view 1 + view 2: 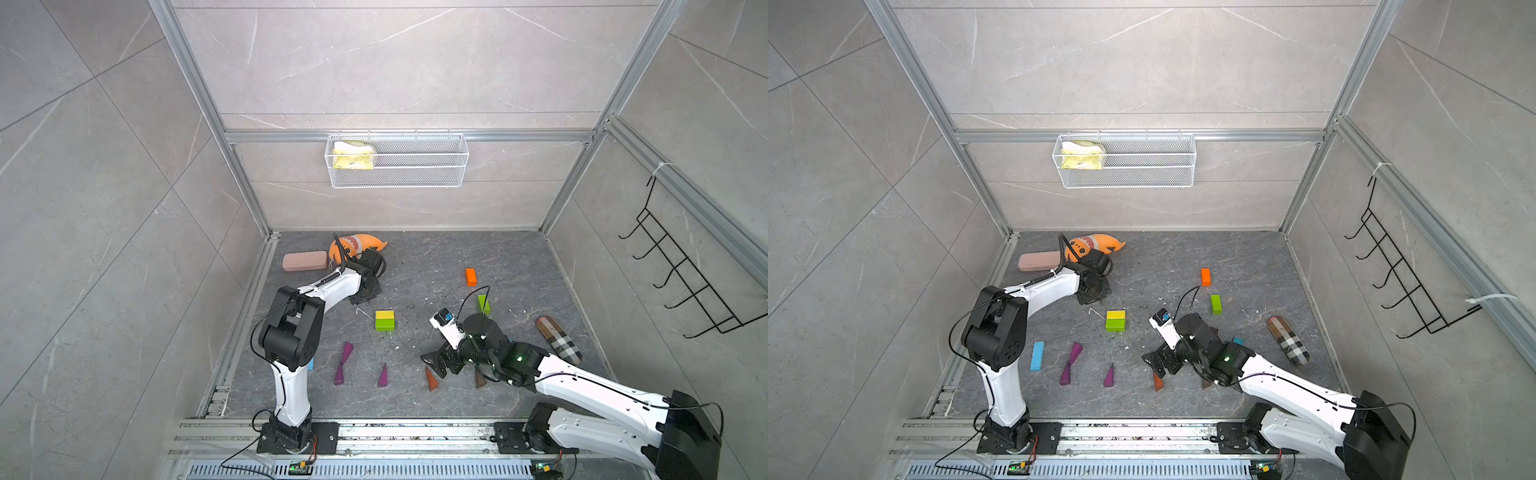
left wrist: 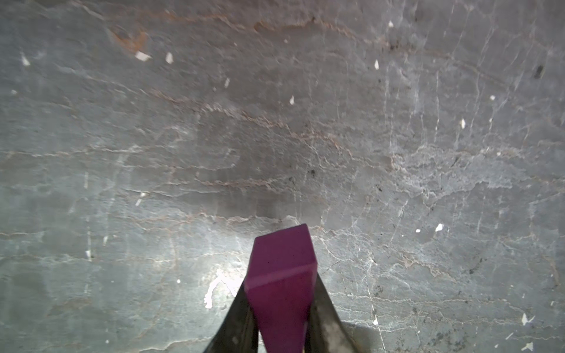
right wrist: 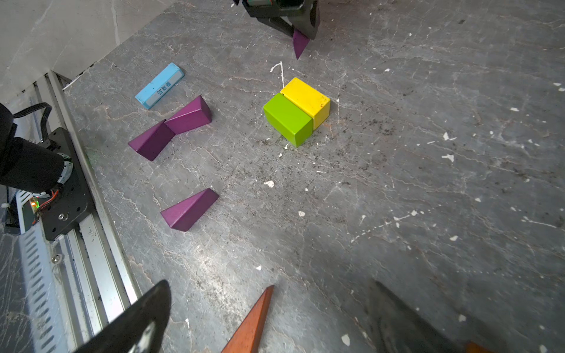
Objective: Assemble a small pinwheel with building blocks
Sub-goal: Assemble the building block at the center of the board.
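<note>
Top views look steeply down over the floor (image 1: 415, 266); right wrist, nearer, shares the yellow brick (image 3: 305, 94).

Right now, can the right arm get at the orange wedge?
Probably yes: the right gripper is open, the orange wedge lies between its fingers in the wrist view, and nothing sits in the way.

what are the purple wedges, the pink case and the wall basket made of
purple wedges: probably painted or stained wood; matte colour, crisp flat faces, solid look.
pink case: smooth with rounded corners, perhaps plastic or faux leather; too small to tell.
wall basket: white-coated metal wire mesh, see-through.
</note>
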